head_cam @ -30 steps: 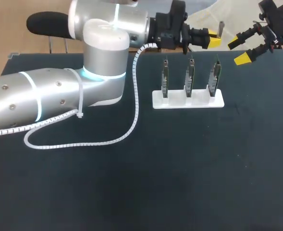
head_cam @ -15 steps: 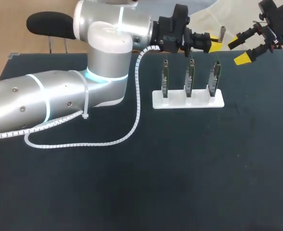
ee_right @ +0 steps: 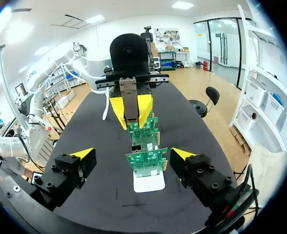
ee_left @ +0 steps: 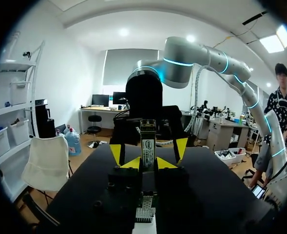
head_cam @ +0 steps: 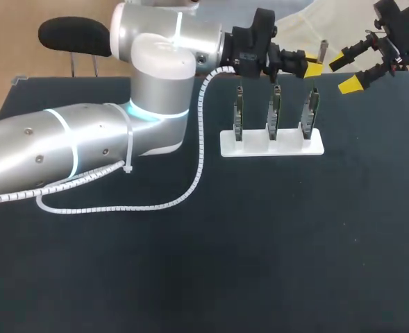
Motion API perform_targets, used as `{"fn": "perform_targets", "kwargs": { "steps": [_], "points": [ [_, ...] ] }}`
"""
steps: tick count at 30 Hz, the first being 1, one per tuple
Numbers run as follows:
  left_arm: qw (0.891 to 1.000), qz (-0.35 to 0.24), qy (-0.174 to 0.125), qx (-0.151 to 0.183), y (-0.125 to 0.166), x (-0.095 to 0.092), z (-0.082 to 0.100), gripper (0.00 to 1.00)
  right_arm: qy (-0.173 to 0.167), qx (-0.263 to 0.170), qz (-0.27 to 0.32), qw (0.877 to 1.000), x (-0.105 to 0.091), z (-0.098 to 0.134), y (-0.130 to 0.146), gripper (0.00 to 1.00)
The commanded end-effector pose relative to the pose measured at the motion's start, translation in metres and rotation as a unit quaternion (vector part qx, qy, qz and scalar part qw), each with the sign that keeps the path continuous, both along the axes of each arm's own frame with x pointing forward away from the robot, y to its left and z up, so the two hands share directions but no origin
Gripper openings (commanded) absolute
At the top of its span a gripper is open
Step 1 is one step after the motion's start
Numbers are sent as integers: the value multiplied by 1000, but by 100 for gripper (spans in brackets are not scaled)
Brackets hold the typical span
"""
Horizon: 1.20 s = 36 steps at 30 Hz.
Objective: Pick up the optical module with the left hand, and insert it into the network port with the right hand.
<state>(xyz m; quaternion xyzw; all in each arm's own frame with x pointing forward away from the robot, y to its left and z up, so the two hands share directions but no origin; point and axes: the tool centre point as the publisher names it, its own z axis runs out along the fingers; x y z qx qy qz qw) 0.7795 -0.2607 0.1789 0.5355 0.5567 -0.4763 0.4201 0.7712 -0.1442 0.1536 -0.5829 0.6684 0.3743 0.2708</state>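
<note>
Shifted right since a second ago: my left arm (head_cam: 86, 139), module (head_cam: 322, 48) with it. Left gripper (head_cam: 308, 66) clamped on module, yellow tips pressing both its sides, module's end sticking out past them. Module held near table's (head_cam: 260, 243) far edge, above and behind right-hand board. Right gripper (head_cam: 343, 74) spread wide, holding nothing, close to module. Three boards (head_cam: 275, 111) upright in white holder (head_cam: 272, 144).

A dark table (head_cam: 294, 243) carries a white stand (head_cam: 272, 143) holding three upright circuit boards (head_cam: 274, 111).
</note>
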Motion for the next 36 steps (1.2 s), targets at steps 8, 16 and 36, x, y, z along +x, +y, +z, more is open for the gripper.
{"fn": "perform_targets", "kwargs": {
  "steps": [8,16,36],
  "points": [
    [1000,22,0,-2,-1,-10,0,0,1,0,1,1000,1,0,0,100],
    [1000,29,-1,-3,-3,-13,-1,0,1,0,1,1000,1,0,0,100],
    [1000,8,-6,2,-1,-10,-1,0,1,0,1,1000,1,0,0,100]
  ]
}}
